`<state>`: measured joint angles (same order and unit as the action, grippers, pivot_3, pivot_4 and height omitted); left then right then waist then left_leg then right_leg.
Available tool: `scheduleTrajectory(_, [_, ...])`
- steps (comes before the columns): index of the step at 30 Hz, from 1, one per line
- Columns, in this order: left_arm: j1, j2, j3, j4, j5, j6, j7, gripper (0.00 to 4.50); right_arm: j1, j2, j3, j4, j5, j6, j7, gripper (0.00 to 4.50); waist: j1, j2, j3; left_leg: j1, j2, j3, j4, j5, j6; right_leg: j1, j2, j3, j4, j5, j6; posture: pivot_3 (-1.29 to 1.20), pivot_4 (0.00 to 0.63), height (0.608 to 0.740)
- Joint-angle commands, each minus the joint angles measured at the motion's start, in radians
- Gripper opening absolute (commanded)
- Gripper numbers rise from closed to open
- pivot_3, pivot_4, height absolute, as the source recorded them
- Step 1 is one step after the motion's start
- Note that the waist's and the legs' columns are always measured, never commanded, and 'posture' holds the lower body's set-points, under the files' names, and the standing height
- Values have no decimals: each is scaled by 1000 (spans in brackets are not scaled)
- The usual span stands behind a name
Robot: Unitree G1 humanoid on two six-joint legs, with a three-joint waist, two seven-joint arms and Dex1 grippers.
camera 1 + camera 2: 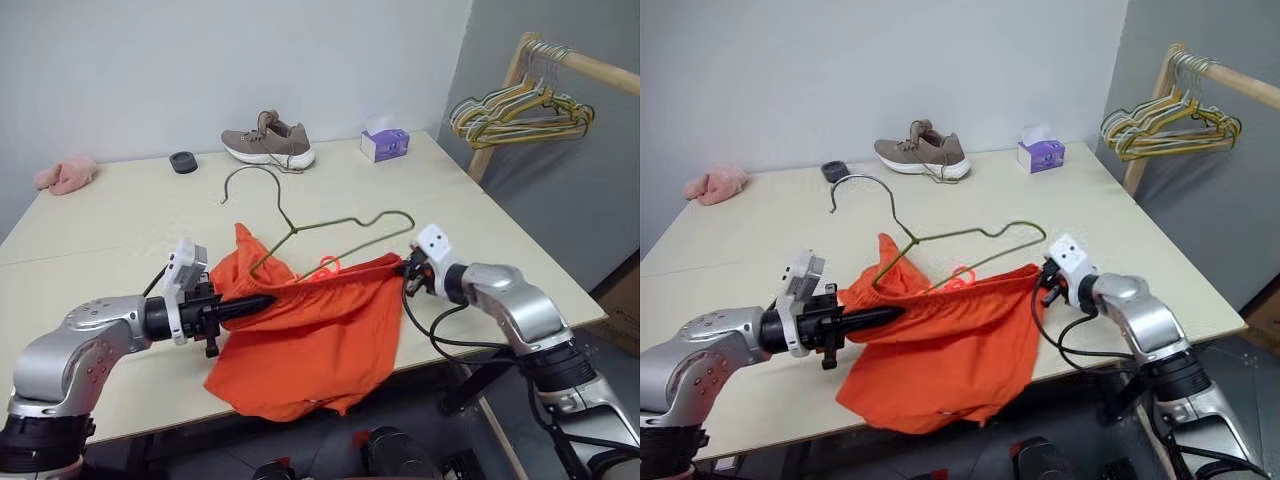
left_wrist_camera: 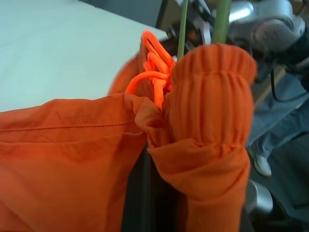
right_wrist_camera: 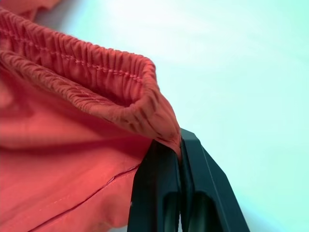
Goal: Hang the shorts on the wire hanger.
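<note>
The bright orange shorts [image 1: 320, 335] are stretched between my two grippers and droop over the table's front edge. My left gripper [image 1: 266, 301] is shut on one end of the gathered waistband [image 2: 212, 87], with the fabric bunched over its fingers. The right gripper [image 1: 407, 268] is shut on the other end of the waistband [image 3: 145, 72], pinching its folded corner. The olive wire hanger [image 1: 352, 224] is held up off the table, partly inside the shorts. Its hook [image 1: 250, 172] points to the far side, and one shoulder of it runs into the waistband near the drawstring [image 1: 327, 266].
At the back of the pale table [image 1: 120, 230] lie a brown shoe [image 1: 268, 141], a purple tissue box [image 1: 385, 145], a small black ring [image 1: 183, 162] and a pink cloth [image 1: 66, 173]. A wooden rack at the right holds a bunch of hangers [image 1: 520, 112].
</note>
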<state>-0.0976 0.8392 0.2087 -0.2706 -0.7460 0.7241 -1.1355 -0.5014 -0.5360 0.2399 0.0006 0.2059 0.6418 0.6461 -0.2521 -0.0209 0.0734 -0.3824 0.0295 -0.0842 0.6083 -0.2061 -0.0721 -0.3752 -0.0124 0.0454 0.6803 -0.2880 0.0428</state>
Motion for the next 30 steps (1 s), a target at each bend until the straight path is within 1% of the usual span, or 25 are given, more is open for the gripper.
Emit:
scheduleTrajectory(1, [12,60,36,1,35,-58,-46,0,-11,-65,-78,31,-33,-18,-6,32,0,0,0,0,0,0,0,0,0,0,0,0,0,0,0,-196,0,740])
scheduleTrajectory(5, [3,81,30,84,100,-121,-46,0,-7,-83,-102,20,-28,-25,-9,32,0,0,0,0,0,0,0,0,0,0,0,0,0,0,0,-201,0,740])
scheduleTrajectory(10, [-21,81,32,162,123,-149,-44,0,17,-86,-115,-14,-21,-14,-21,32,0,0,0,0,0,0,0,0,0,0,0,0,0,-1,-2,-213,0,740])
scheduleTrajectory(19, [-9,108,3,183,146,-175,-99,0,22,-88,-126,-44,-19,4,-25,32,-1,0,0,0,0,1,0,0,0,-1,0,0,0,0,0,-223,0,740])
scheduleTrajectory(24, [-22,117,-20,243,204,-221,-96,0,15,-100,-135,-51,-17,5,-18,32,-1,0,0,0,0,1,0,0,0,-1,0,1,0,0,0,-225,0,740])
scheduleTrajectory(30, [-19,134,-50,259,230,-240,-109,0,18,-112,-128,-86,-16,4,-12,32,-1,0,0,-1,0,1,0,0,0,-2,0,1,0,0,-1,-226,0,740])
